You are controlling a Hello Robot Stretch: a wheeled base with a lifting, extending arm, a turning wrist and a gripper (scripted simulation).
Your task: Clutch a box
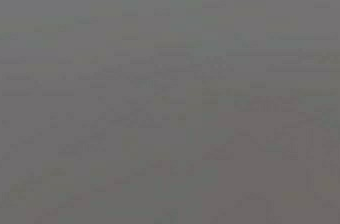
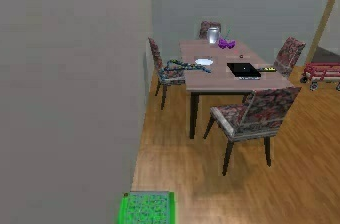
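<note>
A bright green box-shaped thing [image 2: 146,208] with a speckled top lies on the wooden floor at the bottom edge of the arm side view, close to the corner of a grey wall [image 2: 58,100]. A flat grey surface [image 1: 168,110] stands close ahead in the forward view.
Farther out stands a brown dining table [image 2: 218,78] with patterned chairs around it, the nearest one [image 2: 253,110] at its front. On it lie a flat dark object [image 2: 244,70], a white plate [image 2: 205,62] and a purple item [image 2: 226,43]. A red wagon [image 2: 328,73] stands at the right.
</note>
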